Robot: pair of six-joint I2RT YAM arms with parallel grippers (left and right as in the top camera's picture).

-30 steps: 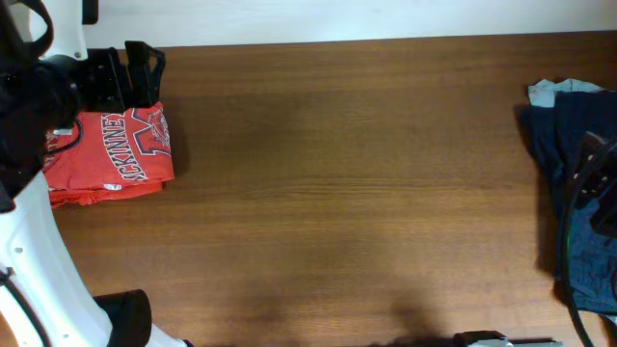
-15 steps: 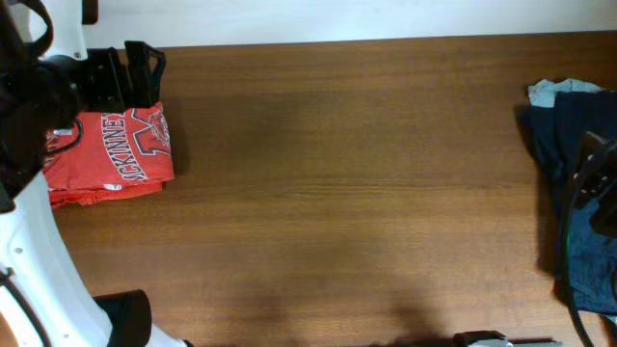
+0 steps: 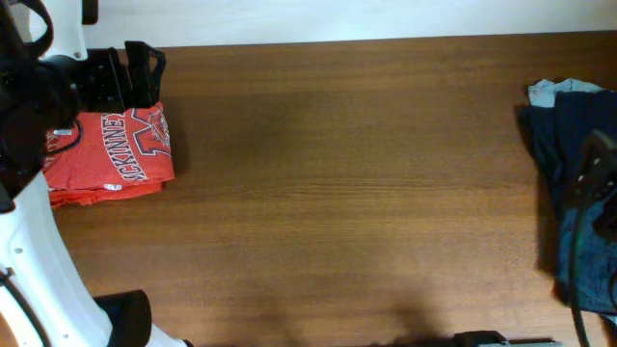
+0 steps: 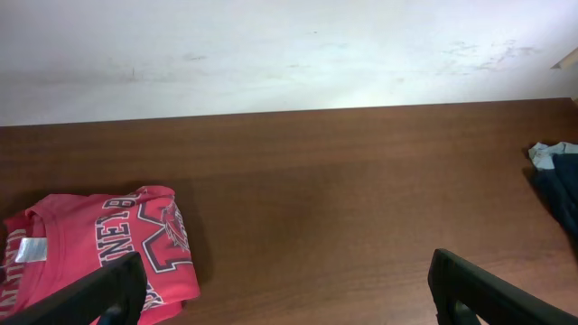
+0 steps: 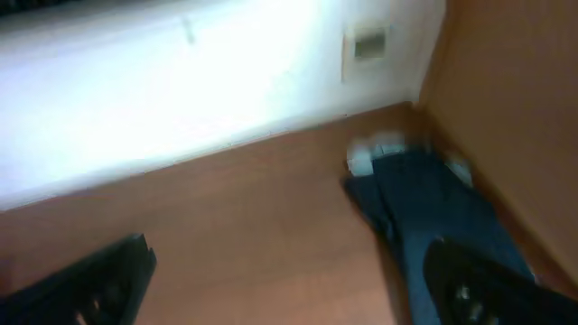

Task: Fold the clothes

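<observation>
Overhead view shows one red-orange T-shirt [image 3: 111, 154] lying folded into a compact block against the left edge of the table [image 3: 337, 193], close to the far-left corner. Its lettering faces up and its longer side runs roughly along the far edge, slightly tilted. In the left wrist view the white neck tag [image 4: 27, 250] shows at the end nearest the left edge.

The left gripper [image 3: 130, 72] hangs just beyond the shirt toward the far edge, apart from the cloth. Its fingers [image 4: 90, 293] are spread wide and hold nothing.

A dark navy cloth heap [image 3: 578, 193] sprawls unfolded along the right edge, well apart from the shirt. The right gripper [image 3: 598, 169] hovers over it. The right wrist view is blurred, yet its jaws stand apart with nothing between them.

The red shirt looks finished. If the heap is next, it lies directly under the right arm, which is the nearer one, with its long axis running along the right edge. The left arm would have to cross the whole tabletop.
</observation>
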